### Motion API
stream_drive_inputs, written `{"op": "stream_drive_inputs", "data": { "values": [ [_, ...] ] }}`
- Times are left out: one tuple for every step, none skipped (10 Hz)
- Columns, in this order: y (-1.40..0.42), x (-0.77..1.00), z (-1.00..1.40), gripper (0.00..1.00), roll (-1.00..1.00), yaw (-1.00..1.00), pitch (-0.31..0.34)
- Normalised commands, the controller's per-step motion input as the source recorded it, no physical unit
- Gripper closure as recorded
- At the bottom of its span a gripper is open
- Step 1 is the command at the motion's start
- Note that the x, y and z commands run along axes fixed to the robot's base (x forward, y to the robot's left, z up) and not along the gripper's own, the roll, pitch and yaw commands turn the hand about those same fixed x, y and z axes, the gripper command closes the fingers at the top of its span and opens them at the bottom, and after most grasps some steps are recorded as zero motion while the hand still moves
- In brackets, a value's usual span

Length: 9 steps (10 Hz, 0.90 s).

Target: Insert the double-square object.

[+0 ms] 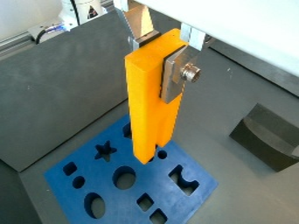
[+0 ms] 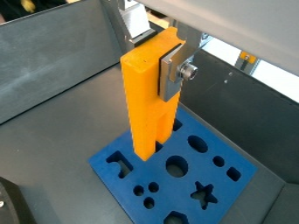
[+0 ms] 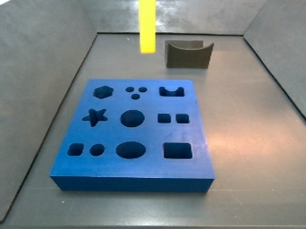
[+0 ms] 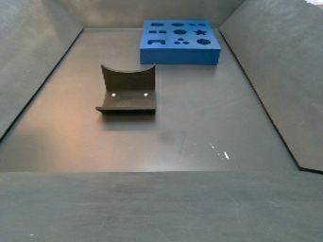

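Observation:
The double-square object (image 1: 152, 96) is a tall yellow bar. My gripper (image 1: 165, 39) is shut on the bar's upper end and holds it upright in the air; both wrist views show this (image 2: 163, 37). The bar's lower end hangs above the blue board (image 1: 70, 179) with shaped holes. In a side view the bar (image 3: 147, 25) hangs high over the board's far edge and the gripper is out of frame. A pair of small square holes (image 3: 174, 117) lies in the board's right half.
A dark grey notched block (image 3: 188, 54) stands on the floor beyond the board, and shows in a wrist view (image 1: 267, 133) and a side view (image 4: 127, 90). Grey walls enclose the floor. The board (image 4: 180, 43) lies near one end wall.

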Motion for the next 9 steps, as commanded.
{"op": "stream_drive_inputs", "data": {
  "values": [
    [0.0,0.0,0.0,1.0,0.0,0.0,0.01],
    [-0.01,0.0,0.0,1.0,0.0,0.0,-0.006],
    [0.0,0.06,-0.07,1.0,-0.03,-0.13,-0.041],
    [-0.12,0.08,-0.66,1.0,-0.1,-0.17,-0.166],
    [-0.16,0.35,-1.0,1.0,0.0,-0.02,-0.061],
    [-0.17,0.35,-1.0,1.0,0.11,-0.01,0.0],
    [-0.19,0.53,-0.91,1.0,0.19,-0.16,0.014],
    [-0.14,0.61,-0.75,1.0,0.31,-0.37,0.026],
    [-0.07,0.33,-0.59,1.0,0.35,-0.55,0.046]
  ]
}}
